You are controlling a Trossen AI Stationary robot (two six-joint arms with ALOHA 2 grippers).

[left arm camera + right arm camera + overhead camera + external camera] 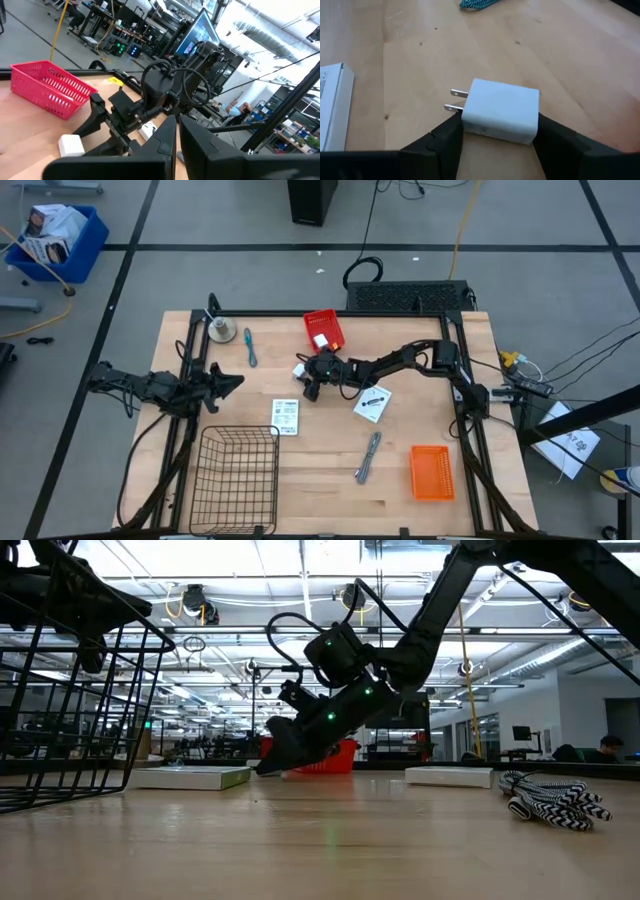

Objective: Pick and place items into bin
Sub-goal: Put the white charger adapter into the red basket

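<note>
A small white charger block (502,112) with two metal prongs (455,100) lies flat on the wooden table (330,480), a little left of its middle. My right gripper (303,378) reaches down to it at a slant from the table's right, with one finger on each side of the block. My left gripper (228,380) hovers level at the table's left, just beyond the wire bin (236,478), shut and holding nothing. Other items lie loose: two flat white packets (286,416) (372,403), a teal piece (250,347) and a grey striped piece (368,457). My right gripper pinches the block's two opposite side faces (532,132) between its two fingers (445,142), one at the prong end and one at the opposite end. The fingers come slanting down from the table's right. The block lies flat on the table, prongs pointing sideways from the gripper.
A red basket (323,330) holding a white item stands just behind my right gripper. A round silver disc (221,332) sits at the far left. An orange basket (431,472) stands at the near right. A packet's edge (330,105) lies close beside the block.
</note>
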